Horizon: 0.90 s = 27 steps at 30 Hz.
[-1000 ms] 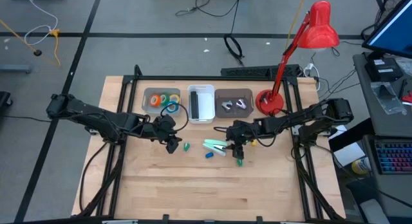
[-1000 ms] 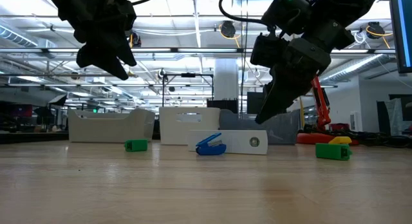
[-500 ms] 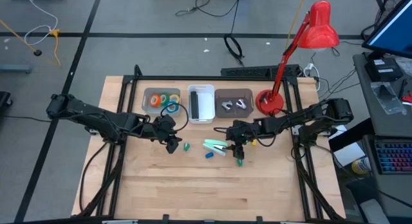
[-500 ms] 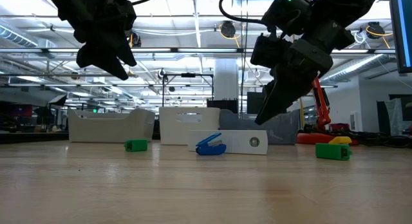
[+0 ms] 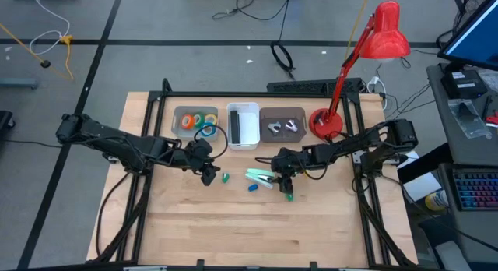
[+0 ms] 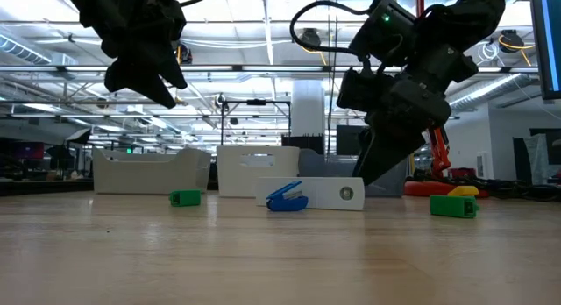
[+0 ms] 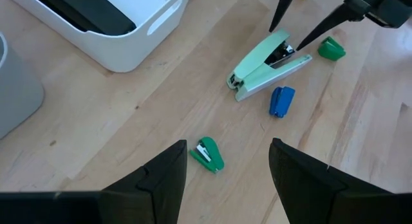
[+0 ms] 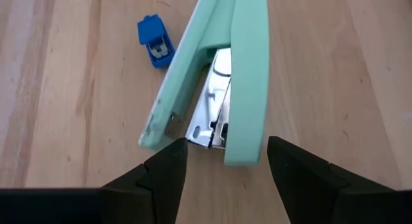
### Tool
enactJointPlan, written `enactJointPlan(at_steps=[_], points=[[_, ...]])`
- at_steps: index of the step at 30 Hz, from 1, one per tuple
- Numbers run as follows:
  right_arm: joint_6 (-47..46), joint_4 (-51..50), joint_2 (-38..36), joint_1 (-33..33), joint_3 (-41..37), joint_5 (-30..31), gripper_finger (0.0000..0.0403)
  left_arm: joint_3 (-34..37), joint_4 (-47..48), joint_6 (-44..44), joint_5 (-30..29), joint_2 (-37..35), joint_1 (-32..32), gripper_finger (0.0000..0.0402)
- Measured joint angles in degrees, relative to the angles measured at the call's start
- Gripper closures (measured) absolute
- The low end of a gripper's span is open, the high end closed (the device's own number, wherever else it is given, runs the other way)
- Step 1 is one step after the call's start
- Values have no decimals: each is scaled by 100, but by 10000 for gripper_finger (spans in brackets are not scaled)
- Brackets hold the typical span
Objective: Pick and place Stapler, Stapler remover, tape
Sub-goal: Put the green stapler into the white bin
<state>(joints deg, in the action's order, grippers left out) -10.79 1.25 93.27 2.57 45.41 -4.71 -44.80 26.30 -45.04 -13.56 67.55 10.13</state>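
Observation:
A mint-green stapler (image 5: 261, 177) lies on its side on the wooden table, mouth part open (image 8: 212, 76). My right gripper (image 8: 222, 156) is open and low over it. Its fingers stand on either side of the stapler's open end without touching it, as the low view also shows (image 6: 368, 169). My left gripper (image 5: 208, 175) is open and hangs above the table left of the stapler, over a small green piece (image 7: 207, 154). The tape rolls (image 5: 198, 121) lie in the left grey tray.
A small blue piece (image 5: 254, 188), a second green piece (image 5: 289, 196) and a yellow one (image 5: 306, 173) lie around the stapler. At the far side stand a white tray (image 5: 243, 124) holding a black stapler, a grey tray (image 5: 282, 124) with metal removers, and a red lamp (image 5: 327, 123).
My right gripper has come down, closing in on the stapler's open end. The stapler and the small pieces have stayed where they were.

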Motion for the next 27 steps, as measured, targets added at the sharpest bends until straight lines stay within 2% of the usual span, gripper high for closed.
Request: enactJointPlan(at_steps=[7,20,27], points=[[-4,18,-2,0,0,13,202,0,-1,18,1,0,0,183],[-6,22,-2,-2,2,20,330,0,1,90,-2,0,0,183],[104,-43,-3,-4,12,161,360,0,1,92,-4,0,0,183]])
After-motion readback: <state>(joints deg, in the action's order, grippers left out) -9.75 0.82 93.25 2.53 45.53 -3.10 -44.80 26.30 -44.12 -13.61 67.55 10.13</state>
